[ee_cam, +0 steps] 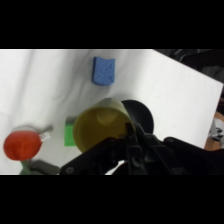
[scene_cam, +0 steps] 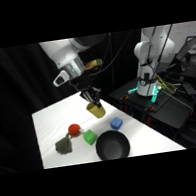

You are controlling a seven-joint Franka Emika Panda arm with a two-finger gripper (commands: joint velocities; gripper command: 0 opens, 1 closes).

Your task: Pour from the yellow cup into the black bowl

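I have the small mustard-yellow cylindrical cup lifted off the white table, clamped in the two-finger gripper.

It hangs tilted, above and just beyond the wide matte black bowl at the near edge. Below the cup I see a green cube, a red ball and a dark grey-green cloth lump to the left, and a blue block to the right. In the wrist view the cup's open mouth faces me.

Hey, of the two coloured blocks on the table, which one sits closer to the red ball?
The green block. It lies just beside the red ball, while the blue block sits farther off, beyond the black bowl.
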